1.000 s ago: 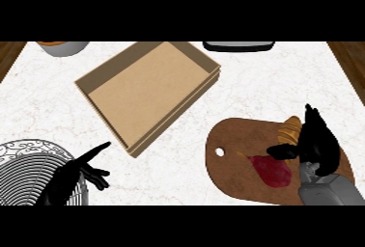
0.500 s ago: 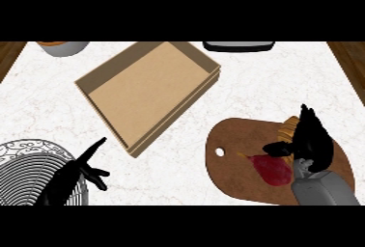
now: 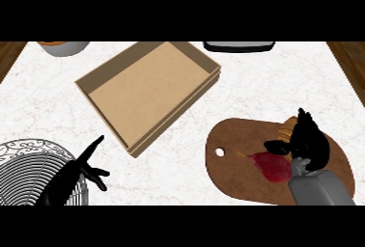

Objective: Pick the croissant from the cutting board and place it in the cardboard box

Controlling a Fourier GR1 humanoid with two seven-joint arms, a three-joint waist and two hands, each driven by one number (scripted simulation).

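Observation:
A brown oval cutting board (image 3: 235, 169) lies at the lower right of the counter. Only a tan sliver of the croissant (image 3: 288, 129) shows at the board's far right; my right hand (image 3: 308, 141) covers the remainder. That hand hangs over the croissant with its fingers pointing away from me and its thumb spread to the left, open. The cardboard box (image 3: 146, 91) is a shallow open tray lying at an angle in the upper middle, with nothing in it. At the lower left my left hand (image 3: 80, 170) rests open.
A red food item (image 3: 272, 165) lies on the board just left of my right wrist. A round wire rack (image 3: 25, 164) sits at the lower left under my left hand. At the back edge stand a grey bowl (image 3: 64, 47) and a dark appliance (image 3: 239, 46).
My right hand has drifted slightly left over the croissant, covering more of it. The left hand, box and board have not moved.

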